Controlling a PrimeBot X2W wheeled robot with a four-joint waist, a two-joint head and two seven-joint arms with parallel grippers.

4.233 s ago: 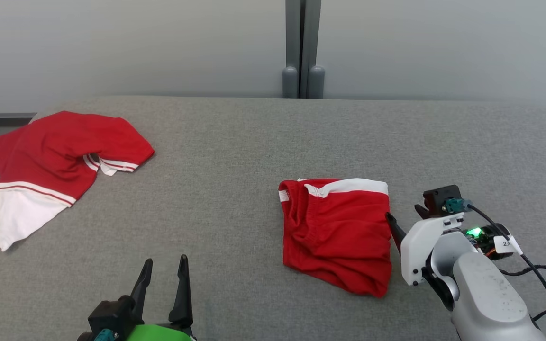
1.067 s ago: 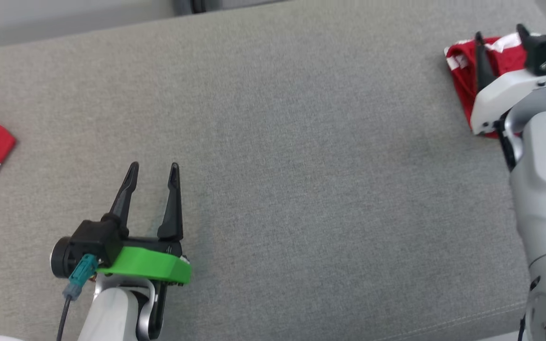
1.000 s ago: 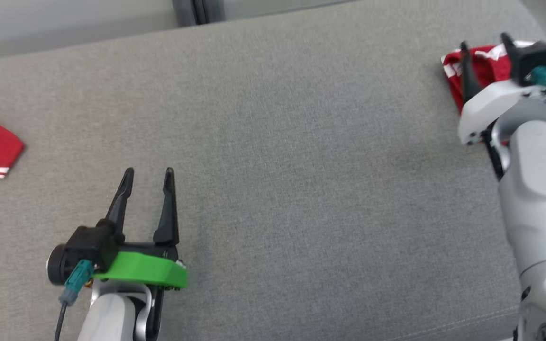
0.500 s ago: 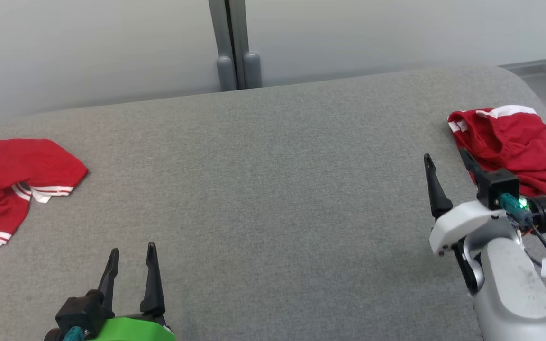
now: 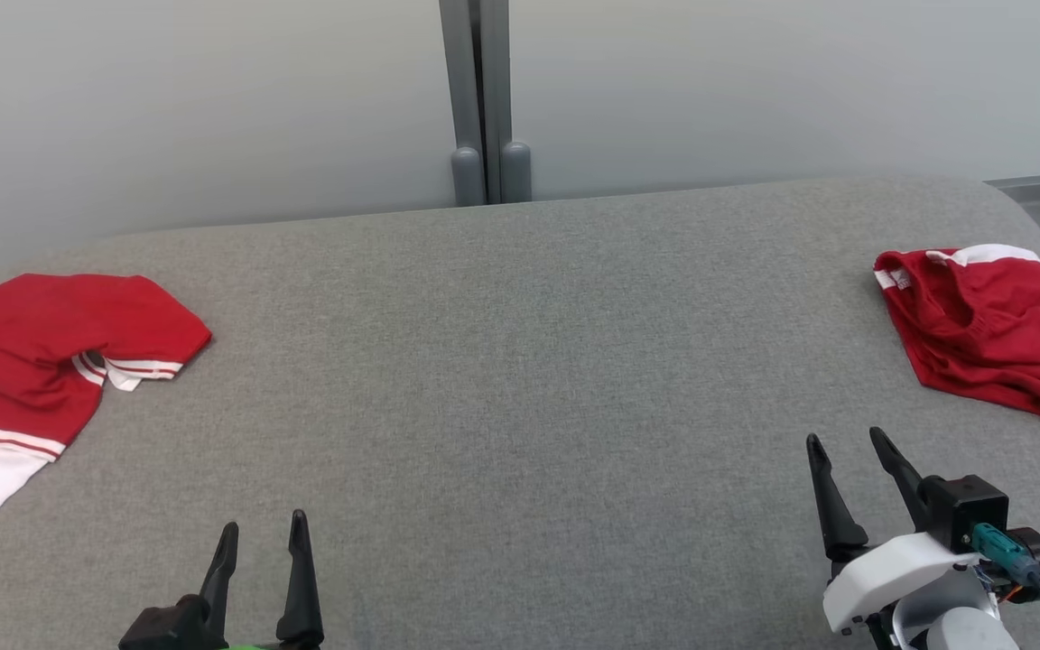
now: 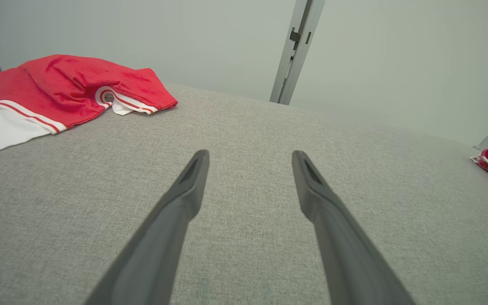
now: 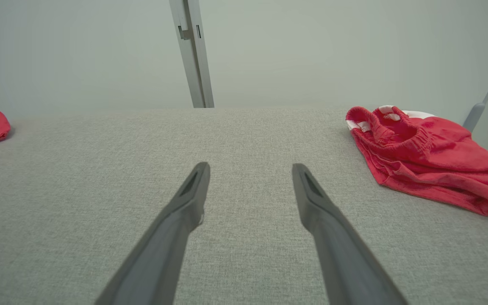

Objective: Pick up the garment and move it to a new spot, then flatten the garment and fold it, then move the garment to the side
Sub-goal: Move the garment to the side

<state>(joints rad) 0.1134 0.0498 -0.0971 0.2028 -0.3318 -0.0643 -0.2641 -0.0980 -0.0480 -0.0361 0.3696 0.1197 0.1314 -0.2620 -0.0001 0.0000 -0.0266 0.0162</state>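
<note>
L pincer (image 5: 264, 520), R pincer (image 5: 843, 436) agape; grey surface (image 5: 520, 361), pale wall (image 5: 213, 108)

Grey fabric surface (image 5: 520, 379): shorts (image 5: 980, 329), shirt (image 5: 32, 352).

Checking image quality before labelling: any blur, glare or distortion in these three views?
Head view: even, soft light, no glare, sharp; faint shadow beside the red shirt. Left wrist view: table edge bows, left gripper looms large. Right wrist view: red shorts crisp, right gripper stretched by the lens.

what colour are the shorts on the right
Red shorts with white trim; clearest in the right wrist view.
</note>
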